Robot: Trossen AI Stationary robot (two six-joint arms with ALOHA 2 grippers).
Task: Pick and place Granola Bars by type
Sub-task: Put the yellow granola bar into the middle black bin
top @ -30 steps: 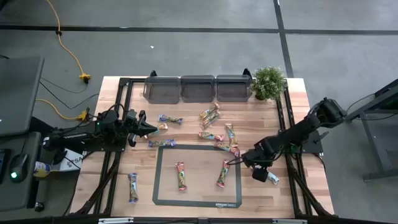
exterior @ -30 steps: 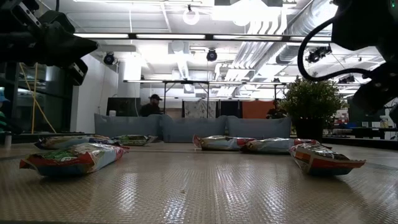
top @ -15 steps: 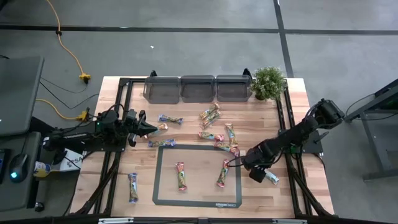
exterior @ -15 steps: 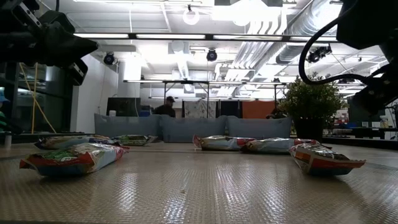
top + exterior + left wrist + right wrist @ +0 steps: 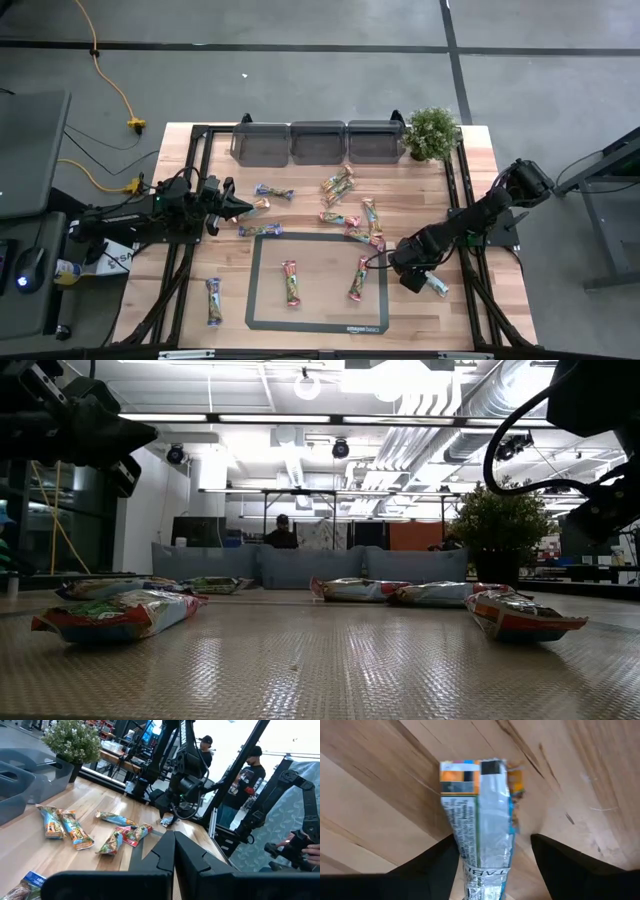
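Observation:
Several granola bars in shiny wrappers lie flat on the table. A cluster (image 5: 352, 215) sits at the middle, two bars (image 5: 290, 282) (image 5: 360, 278) lie on the black-edged mat, and one (image 5: 213, 300) is near the left near corner. My right gripper (image 5: 422, 282) (image 5: 492, 845) is open and points down over a silver-blue bar (image 5: 437, 287) (image 5: 475, 805) right of the mat, a finger on either side of it. My left gripper (image 5: 250, 207) (image 5: 174, 851) is shut and hovers at the table's left side, beside a bar (image 5: 262, 204).
Three grey bins (image 5: 317, 142) stand along the far edge with a small potted plant (image 5: 432, 132) at their right. The mat's border (image 5: 252, 282) frames the near middle. Black frame rails run down both sides of the table. People stand in the room beyond.
My right gripper has shifted a little toward the table's left, while the silver-blue bar beneath it has stayed where it lay. A person in the room behind has walked rightward.

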